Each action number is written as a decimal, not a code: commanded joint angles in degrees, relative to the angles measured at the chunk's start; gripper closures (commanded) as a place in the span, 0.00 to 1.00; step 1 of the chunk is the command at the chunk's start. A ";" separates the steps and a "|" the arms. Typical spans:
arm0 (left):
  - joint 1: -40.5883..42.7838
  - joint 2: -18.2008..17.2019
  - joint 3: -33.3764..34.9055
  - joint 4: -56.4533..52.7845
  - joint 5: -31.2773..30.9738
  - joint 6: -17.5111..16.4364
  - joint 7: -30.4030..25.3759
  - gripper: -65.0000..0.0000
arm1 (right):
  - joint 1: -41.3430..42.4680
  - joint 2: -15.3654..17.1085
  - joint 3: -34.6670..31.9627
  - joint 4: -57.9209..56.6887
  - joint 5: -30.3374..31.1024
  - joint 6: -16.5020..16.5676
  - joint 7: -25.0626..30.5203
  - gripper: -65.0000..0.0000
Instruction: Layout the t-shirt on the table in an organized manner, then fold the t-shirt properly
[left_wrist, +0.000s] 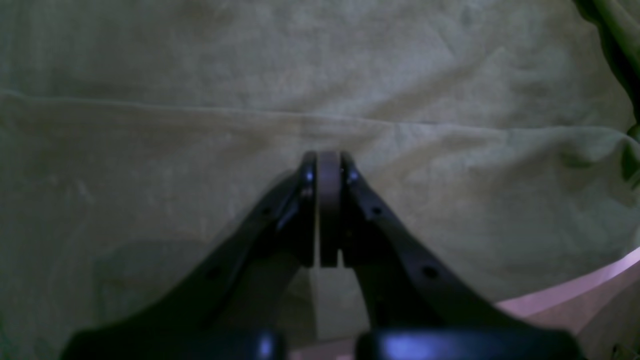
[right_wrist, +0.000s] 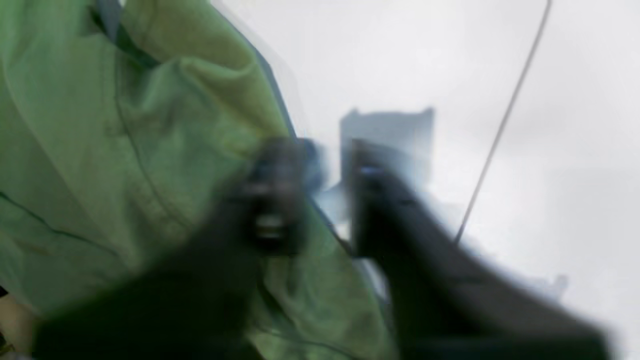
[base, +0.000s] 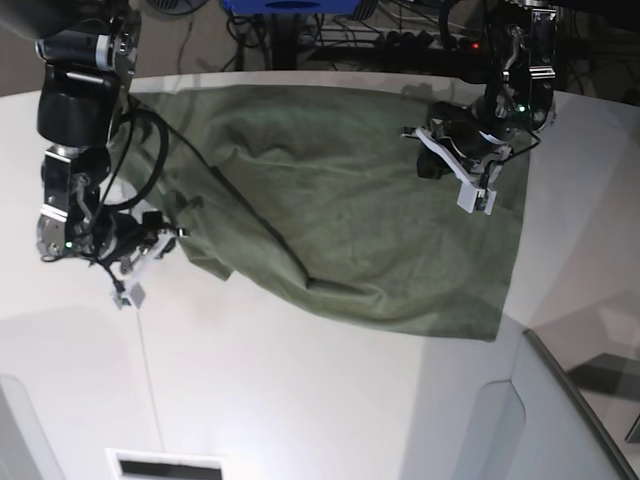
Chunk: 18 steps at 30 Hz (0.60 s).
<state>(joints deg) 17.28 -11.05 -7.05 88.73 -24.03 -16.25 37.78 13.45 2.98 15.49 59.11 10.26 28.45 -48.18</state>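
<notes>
The olive-green t-shirt lies spread but wrinkled across the far half of the white table. My left gripper is shut, with its tips down on flat cloth beside a seam; in the base view this left gripper is over the shirt's right part. My right gripper is blurred at the shirt's bunched edge. A narrow gap shows between its fingers, and the cloth edge runs into that gap. Seen from the base, the right gripper sits at the shirt's left edge.
A thin dark seam line crosses the tabletop near the right gripper. A grey angled panel stands at the near right corner. Cables and a blue object lie beyond the far edge.
</notes>
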 joint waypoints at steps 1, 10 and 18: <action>-0.35 -0.51 -0.20 0.72 -0.36 -0.06 -0.90 1.00 | 1.45 0.40 0.03 0.98 0.60 0.26 0.40 0.99; -0.53 -0.51 -0.20 0.46 -0.36 -0.06 -0.90 1.00 | 1.01 0.23 0.12 7.04 0.68 0.26 -2.85 0.96; -0.79 -0.51 -0.20 -1.65 -0.45 -0.06 -0.90 1.00 | 1.71 -2.15 0.12 8.89 0.68 0.52 -4.26 0.64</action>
<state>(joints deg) 16.75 -11.11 -7.07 86.21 -24.03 -16.27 37.89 13.52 0.45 15.59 66.98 10.37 28.56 -53.36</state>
